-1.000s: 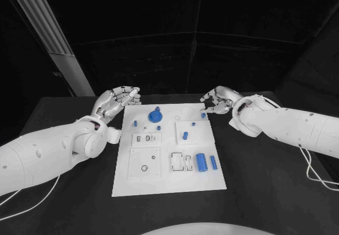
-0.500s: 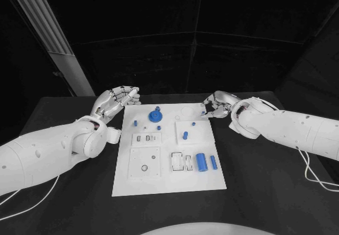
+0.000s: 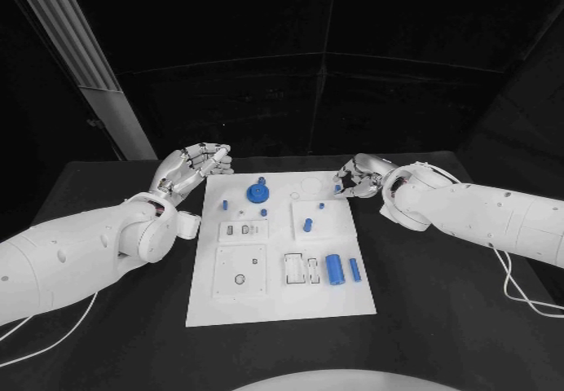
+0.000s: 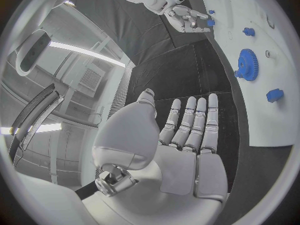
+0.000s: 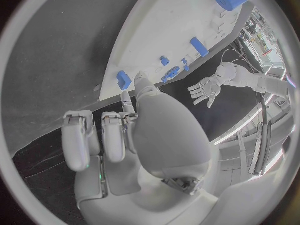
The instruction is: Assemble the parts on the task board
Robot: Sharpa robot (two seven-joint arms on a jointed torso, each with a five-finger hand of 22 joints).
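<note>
Black worktop (image 3: 447,285) beneath everything, white task board (image 3: 270,305) laid long at its centre

Left arm (image 3: 71,252) entering from 8 o'clock, right arm (image 3: 494,216) from 3 o'clock

Left hand (image 3: 194,167) raised just off the board's far corner at 11 o'clock, released, fingers straight and side by side, palm bare, touching nothing; same flat open palm plain in the left wrist view (image 4: 187,150)

Right hand (image 3: 359,175) down at the board's far corner at 1 o'clock, some fingers curled in, one fingertip (image 5: 127,96) reaching to the board edge right beside a small blue part (image 5: 124,79); possibly touching it, contact too fine to tell, nothing seen grasped

Blue gear (image 3: 257,194) standing on the board's far half toward 12 o'clock, a small blue block (image 3: 225,204) just off it at 9 o'clock

Blue peg (image 3: 306,225) upright near the board's centre

Blue cylinder (image 3: 334,270) lying on the near half toward 4 o'clock, slimmer blue rod (image 3: 355,271) just beside it, parallel, apart

Both well clear of either hand
</note>
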